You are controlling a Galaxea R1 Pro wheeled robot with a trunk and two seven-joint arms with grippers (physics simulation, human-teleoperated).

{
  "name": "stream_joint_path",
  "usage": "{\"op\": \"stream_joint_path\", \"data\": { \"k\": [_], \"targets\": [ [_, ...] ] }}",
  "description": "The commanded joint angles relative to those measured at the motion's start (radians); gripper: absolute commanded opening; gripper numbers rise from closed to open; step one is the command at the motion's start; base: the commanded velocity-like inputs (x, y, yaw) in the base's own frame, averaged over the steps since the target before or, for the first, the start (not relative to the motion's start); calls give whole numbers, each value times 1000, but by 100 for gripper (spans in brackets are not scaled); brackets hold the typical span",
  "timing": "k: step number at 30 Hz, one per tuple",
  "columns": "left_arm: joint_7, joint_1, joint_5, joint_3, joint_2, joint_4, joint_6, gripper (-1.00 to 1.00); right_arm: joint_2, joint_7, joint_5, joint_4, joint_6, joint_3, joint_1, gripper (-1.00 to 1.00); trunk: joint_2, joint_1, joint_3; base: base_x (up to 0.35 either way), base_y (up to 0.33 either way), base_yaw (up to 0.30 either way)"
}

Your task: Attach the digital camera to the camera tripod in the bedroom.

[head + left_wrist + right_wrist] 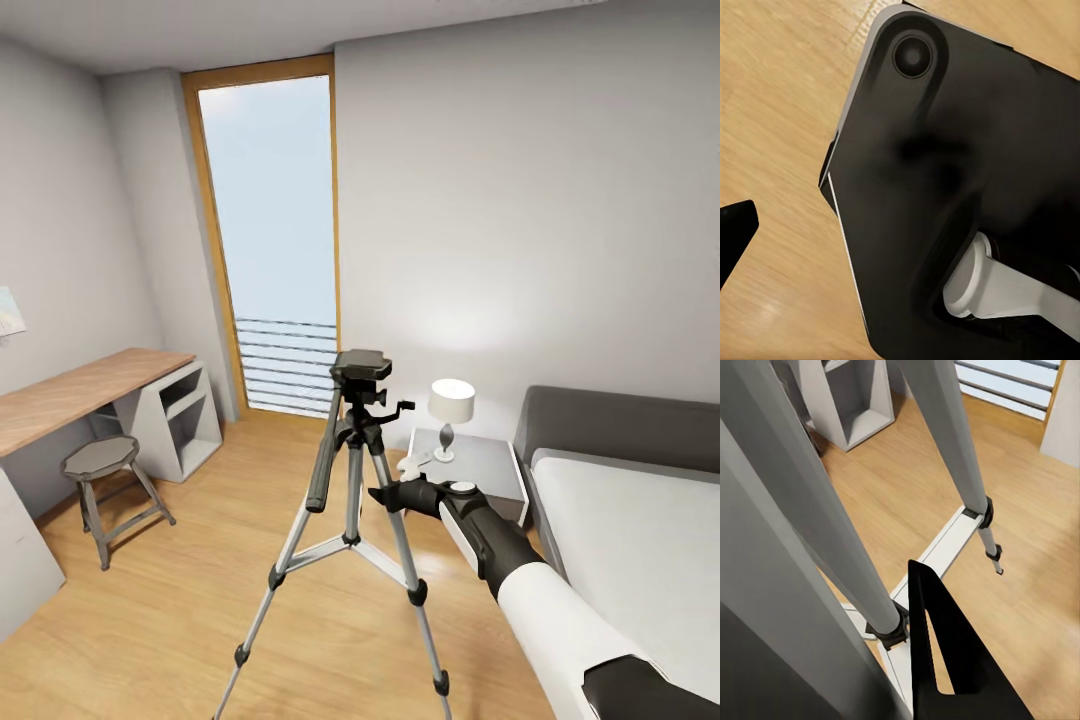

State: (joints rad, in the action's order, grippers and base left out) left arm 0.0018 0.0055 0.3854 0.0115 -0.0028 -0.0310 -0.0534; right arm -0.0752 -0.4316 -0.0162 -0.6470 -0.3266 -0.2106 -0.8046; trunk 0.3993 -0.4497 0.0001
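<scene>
1. The camera tripod (350, 520) stands upright on the light wood floor (180, 620) of the bedroom, its three silver legs splayed and braced by a centre spreader.
2. A small dark boxy block (361, 365) sits on top of the tripod's black pan head; whether it is the digital camera or only the head's plate cannot be told. A long dark handle slants down from the head beside the tripod's leg.
3. The right arm, white with a black forearm, reaches toward the tripod from the bed's side. Its right claw (385, 495) sits just beside the tripod's legs below the head; whether it touches them cannot be told.
4. How far the right claw is open cannot be told from the head view. In the right wrist view one black fingertip (945, 660) shows close against the tripod (832, 547), with nothing seen gripped.
5. In the left wrist view a dark fingertip (735, 232) of the left claw shows at the edge, over the wood floor (780, 112) and beside the robot's black base (945, 187); its opening cannot be told.
6. Beyond the tripod, a grey nightstand (480, 465) carries a white-shaded lamp (451, 405) and sits against the grey bed (630, 520).
7. On the tripod's other side, well apart, a wood-topped bench (80, 390) runs along the wall with a grey stool (105, 470) before it.
8. A tall wood-framed window (270, 230) rises behind the tripod.
</scene>
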Motion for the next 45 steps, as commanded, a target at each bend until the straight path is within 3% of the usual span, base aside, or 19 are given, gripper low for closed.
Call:
{"op": "stream_joint_path", "data": {
  "k": [1,24,45],
  "targets": [
    [0,1,4,1,0,-1,-2,100,0,-1,-7,-2,-6,1,0,-100,1,0,0,0,0,0],
    [0,1,4,1,0,-1,-2,100,-1,28,-4,116,2,2,-1,-100,1,0,0,0,0,0],
    [0,1,4,1,0,-1,-2,100,-1,28,-7,151,39,2,0,-100,1,0,0,0,0,0]
  ]
}}
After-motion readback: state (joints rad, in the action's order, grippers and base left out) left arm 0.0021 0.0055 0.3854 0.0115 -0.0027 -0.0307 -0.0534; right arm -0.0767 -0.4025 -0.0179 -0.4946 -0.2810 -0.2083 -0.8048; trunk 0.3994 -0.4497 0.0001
